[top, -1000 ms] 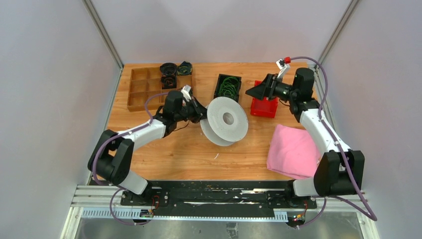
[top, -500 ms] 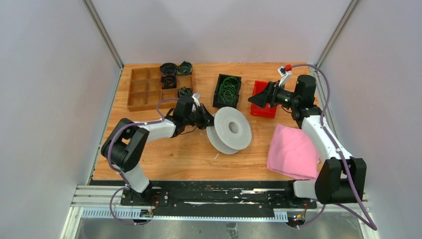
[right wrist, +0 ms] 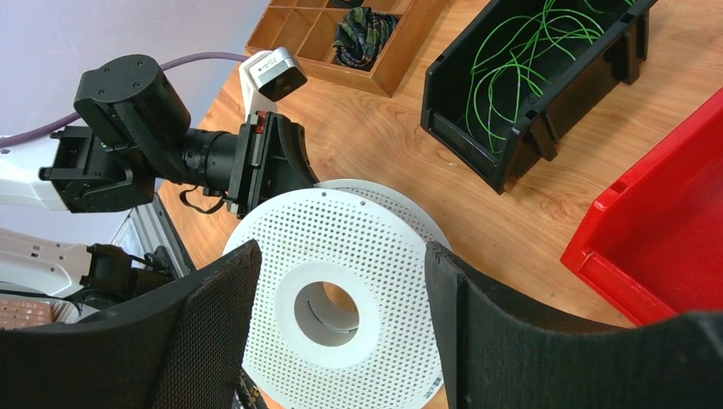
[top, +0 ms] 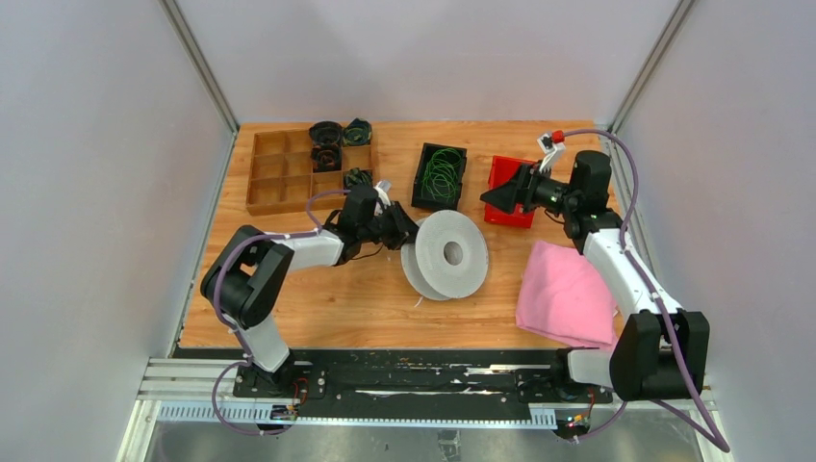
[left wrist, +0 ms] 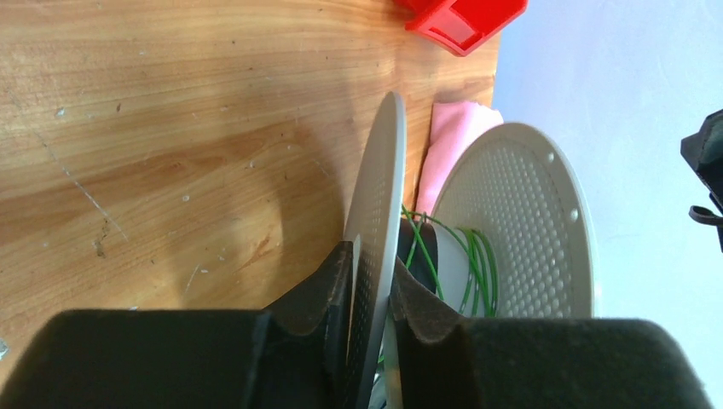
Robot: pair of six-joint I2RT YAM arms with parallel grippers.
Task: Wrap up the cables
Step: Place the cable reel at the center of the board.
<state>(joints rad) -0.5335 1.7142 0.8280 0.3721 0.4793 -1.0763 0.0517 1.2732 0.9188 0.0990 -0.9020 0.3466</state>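
Note:
A grey perforated spool (top: 446, 253) stands on edge mid-table. My left gripper (top: 399, 231) is shut on its left flange (left wrist: 379, 187), one finger on each face of the disc in the left wrist view (left wrist: 371, 256). Green cable (left wrist: 473, 264) is wound round the core between the two flanges. More thin green cables (top: 443, 173) lie looped in the black bin (right wrist: 520, 60). My right gripper (top: 493, 197) hangs open above the red bin, its jaws (right wrist: 341, 256) wide apart, facing the spool (right wrist: 375, 230) with nothing in them.
A wooden divided tray (top: 279, 168) at the back left holds dark cord bundles (top: 327, 135). The black bin (top: 420, 188) stands behind the spool, with the red bin (top: 510, 217) to its right. A pink cloth (top: 566, 289) lies at the front right.
The left arm has carried the spool a little right and toward the front, its elbow swinging in. The right gripper has shifted slightly and stays open.

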